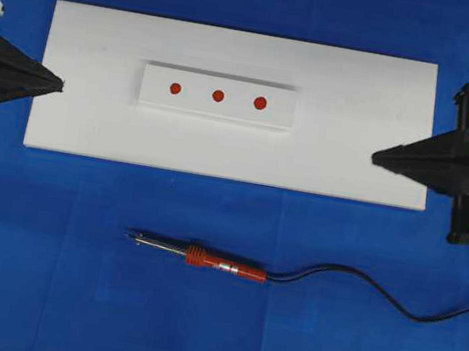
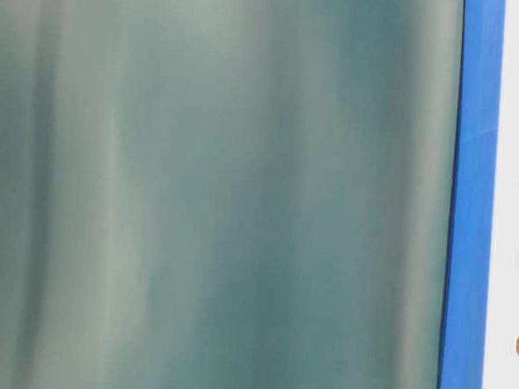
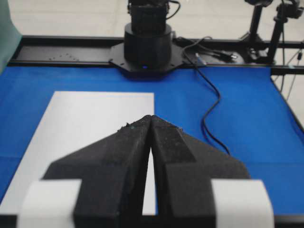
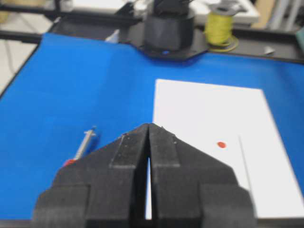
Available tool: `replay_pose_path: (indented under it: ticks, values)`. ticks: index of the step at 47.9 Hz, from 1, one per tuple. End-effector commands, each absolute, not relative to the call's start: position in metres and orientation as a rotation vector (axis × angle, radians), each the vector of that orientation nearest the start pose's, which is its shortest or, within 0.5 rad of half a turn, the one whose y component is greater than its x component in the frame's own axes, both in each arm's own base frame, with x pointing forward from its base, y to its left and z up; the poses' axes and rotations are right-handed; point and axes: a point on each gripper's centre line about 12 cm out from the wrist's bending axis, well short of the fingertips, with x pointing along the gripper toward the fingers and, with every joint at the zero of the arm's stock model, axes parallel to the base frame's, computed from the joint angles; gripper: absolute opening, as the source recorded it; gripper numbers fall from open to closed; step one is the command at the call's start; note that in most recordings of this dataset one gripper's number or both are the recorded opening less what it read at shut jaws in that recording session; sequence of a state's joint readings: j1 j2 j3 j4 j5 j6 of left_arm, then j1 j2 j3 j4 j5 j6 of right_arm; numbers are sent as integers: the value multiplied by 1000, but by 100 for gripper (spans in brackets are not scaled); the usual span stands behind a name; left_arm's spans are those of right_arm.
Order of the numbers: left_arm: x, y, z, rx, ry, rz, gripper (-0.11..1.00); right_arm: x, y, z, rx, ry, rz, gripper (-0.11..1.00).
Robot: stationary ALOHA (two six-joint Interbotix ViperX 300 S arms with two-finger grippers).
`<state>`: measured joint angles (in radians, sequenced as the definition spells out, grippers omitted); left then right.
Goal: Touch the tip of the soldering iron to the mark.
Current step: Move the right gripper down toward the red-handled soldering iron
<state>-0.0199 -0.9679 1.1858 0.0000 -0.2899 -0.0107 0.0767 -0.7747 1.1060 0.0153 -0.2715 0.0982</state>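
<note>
Soldering iron [image 1: 204,259]: lying flat on the blue bench [image 1: 67,292], in front of the white board [image 1: 352,158], tip pointing toward the left arm's side, red handle toward the right, untouched by either gripper.
Cord [image 1: 359,287]: black, trailing from the handle end off toward the right edge; likely to drag or twist the iron once lifted, and could snag the right arm.
Marks [image 1: 217,95]: three red dots in a row on a raised white strip [image 1: 155,84] at the middle of the board; task names one mark only, so risk of touching the wrong dot.
Left gripper [image 1: 60,86]: pressed together, empty, hovering at the board's left edge, well apart from the iron.
Right gripper [image 1: 375,158]: pressed together, empty, near the board's right edge, also well apart from the iron.
Grasp risk: slim round handle lying low on the bench; must spread first, else a shove and a roll instead of a pinch.
Aim risk: long thin shaft magnifies any tilt in the grip; tip could miss the dot or scrape the strip.
Table-level view: mostly blocked by a blurred greenish surface, little help for judging tip height.
</note>
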Motion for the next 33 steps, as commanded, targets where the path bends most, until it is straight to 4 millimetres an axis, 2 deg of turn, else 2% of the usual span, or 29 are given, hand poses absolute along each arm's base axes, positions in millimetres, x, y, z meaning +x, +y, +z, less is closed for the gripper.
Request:
replay_pose_path:
  ticks: [1,6,15,18,26,33]
  values:
    - [199,-5,292,-12,-78,-23,0,245,23,284,124,52,88,2]
    - [199,-4,292,-12,-80,-21,0,261,29,276,150,89,100,20]
    - [199,-4,289,-11,-72,-21,0,294,37,257,196,163,103,76]
    - [199,-5,288,-11,-69,-23,0,308,42,250,207,191,105,89]
    - [198,-5,286,-13,-67,-23,0,337,53,234,242,251,101,84]
    - [197,-4,284,-13,-64,-23,0,361,62,208,303,300,74,85]
